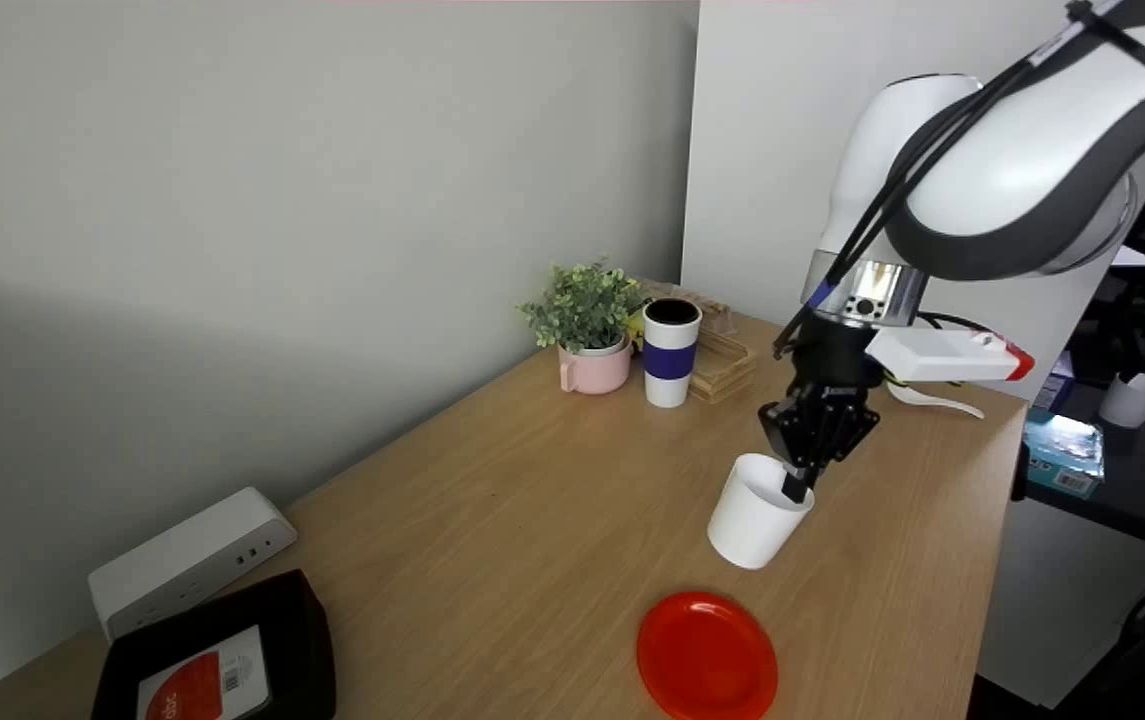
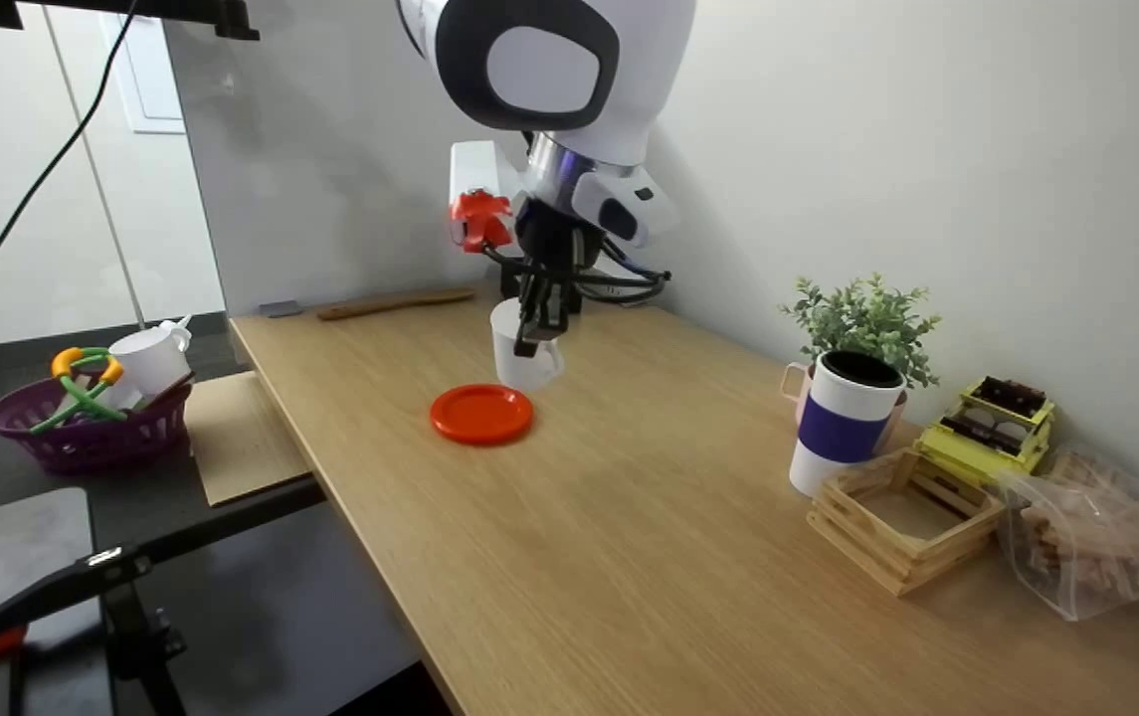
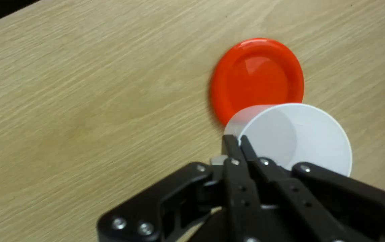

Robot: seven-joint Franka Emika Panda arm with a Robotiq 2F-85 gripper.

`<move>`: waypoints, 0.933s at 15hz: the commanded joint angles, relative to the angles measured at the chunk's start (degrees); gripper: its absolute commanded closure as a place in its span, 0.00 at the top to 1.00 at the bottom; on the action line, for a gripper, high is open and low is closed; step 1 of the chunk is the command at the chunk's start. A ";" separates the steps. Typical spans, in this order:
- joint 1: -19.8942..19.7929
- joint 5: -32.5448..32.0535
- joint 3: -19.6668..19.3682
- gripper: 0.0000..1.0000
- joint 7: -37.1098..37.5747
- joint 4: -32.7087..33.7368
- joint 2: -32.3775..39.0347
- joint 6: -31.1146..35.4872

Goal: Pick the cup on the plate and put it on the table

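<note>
The white cup hangs tilted from my gripper. In the wrist view the two black fingertips pinch the rim of the cup, one finger inside and one outside. The cup looks empty and appears raised off the table. The cup also shows in an exterior view, with a handle on its side. The red plate lies flat and bare on the table beside the cup. In the wrist view the cup covers part of the plate's edge.
A taller white cup with a blue band stands by a potted plant and a wooden crate. A clear bag lies beside the crate. A black tray and a white power strip sit along the wall.
</note>
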 commanded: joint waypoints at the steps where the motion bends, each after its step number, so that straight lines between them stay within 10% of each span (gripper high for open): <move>1: -6.35 8.28 0.50 0.00 -10.35 0.68 1.46 -1.51; 10: -6.07 8.83 -0.39 0.00 -12.08 0.40 1.87 -0.46; 14: -3.95 8.09 -3.69 0.00 0.01 -0.87 2.46 9.13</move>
